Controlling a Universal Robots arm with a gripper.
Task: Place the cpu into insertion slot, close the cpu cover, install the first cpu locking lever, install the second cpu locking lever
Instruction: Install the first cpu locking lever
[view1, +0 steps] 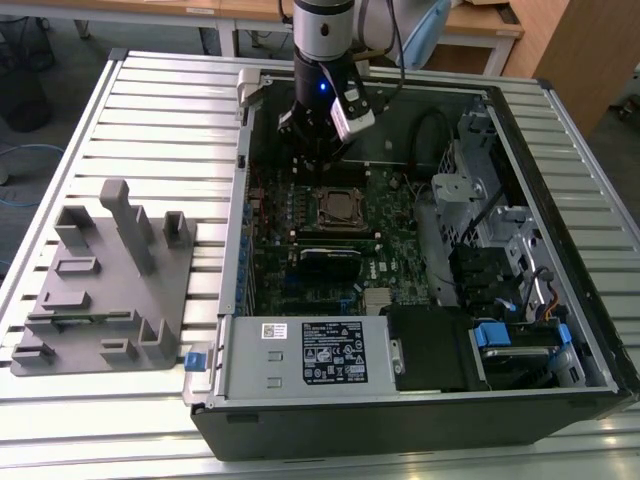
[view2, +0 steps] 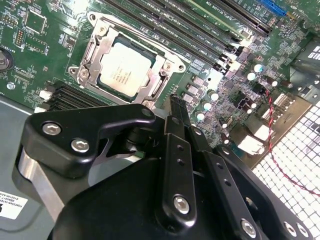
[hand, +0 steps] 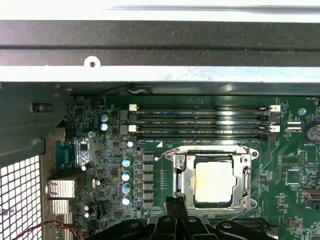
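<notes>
The cpu (hand: 214, 181) lies seated in the insertion slot (view1: 340, 205), and the cpu cover (hand: 246, 172) lies flat around it as a retainer. The gripper (hand: 175, 204) hangs just beside the slot's edge. Its fingers (hand: 171, 212) are pressed together into 1 narrow tip, which appears suited to pressing, not grasping.

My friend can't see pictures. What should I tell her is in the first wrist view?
A silver-topped cpu sits on a green motherboard, with the silver cpu cover lying flat around it. The black gripper, shut, has its tip beside one corner of the cover. Long black memory slots run alongside.
</notes>
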